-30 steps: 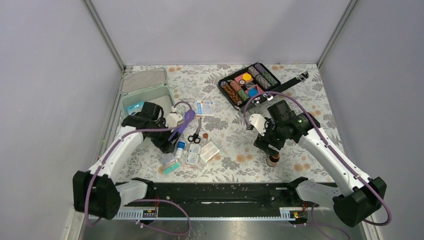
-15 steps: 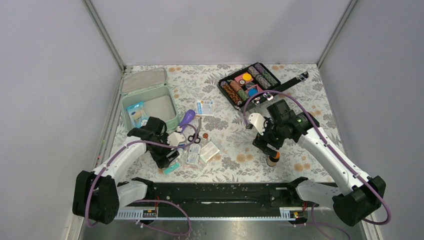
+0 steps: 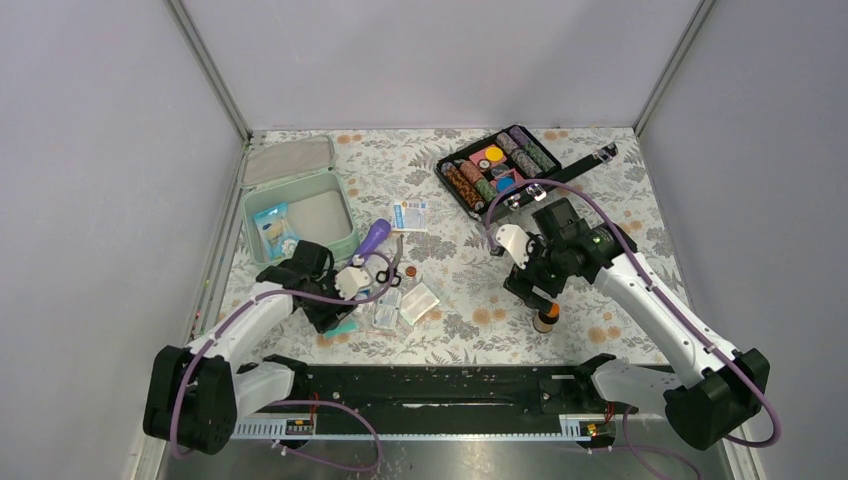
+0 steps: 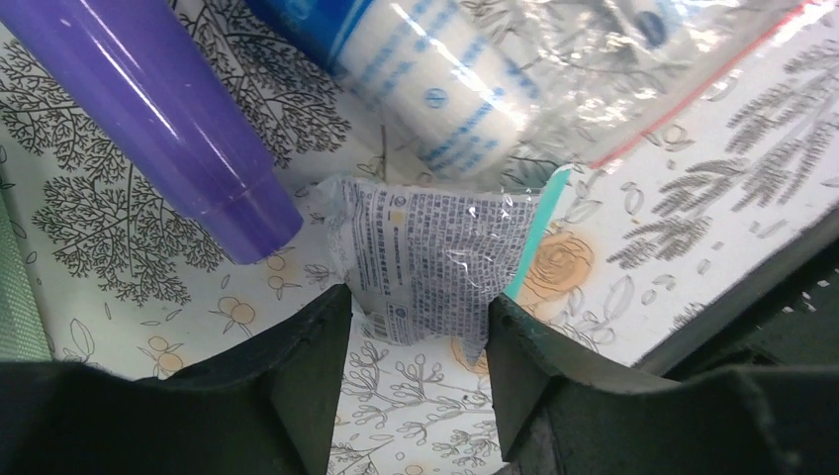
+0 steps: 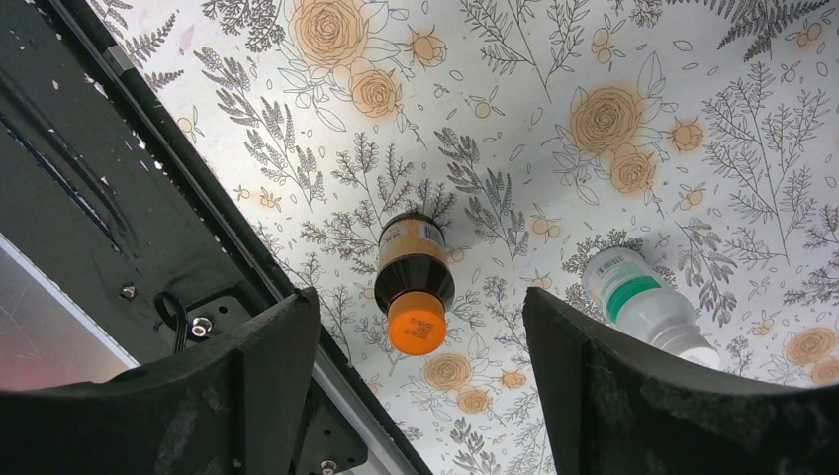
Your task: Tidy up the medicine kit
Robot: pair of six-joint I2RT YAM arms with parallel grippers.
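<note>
The medicine kit (image 3: 318, 212), a mint-green box, stands open at the far left of the floral table (image 3: 610, 200), its lid (image 3: 288, 160) lying flat just behind it, so there is free way in from above. One bluish pack (image 3: 272, 226) is already inside, at the left end; most supplies lie loose in a heap just to the right of the box, so by my judgement the sorting is at an early stage. The left gripper (image 4: 416, 332) is low over this heap, approx. vertical, jaws half spread and placed on both sides of a small clear sachet (image 4: 425, 257) with printed text. Its tips meet the sachet's edges, but I cannot tell if they pinch it already. A purple tube (image 4: 168, 119) and a white-blue roll (image 4: 435, 89) lie very near, prob. the reason for such a narrow stance, i.e. not to catch the neighbours. The right gripper (image 5: 416, 307) hangs over an amber bottle (image 5: 411, 262) with orange cap, jaws spread wide and not touching it, w/ a white bottle (image 5: 643, 297) beside; seems it stays idle. The black case (image 3: 495, 165) of coloured rolls at the far side is no part of the job
</note>
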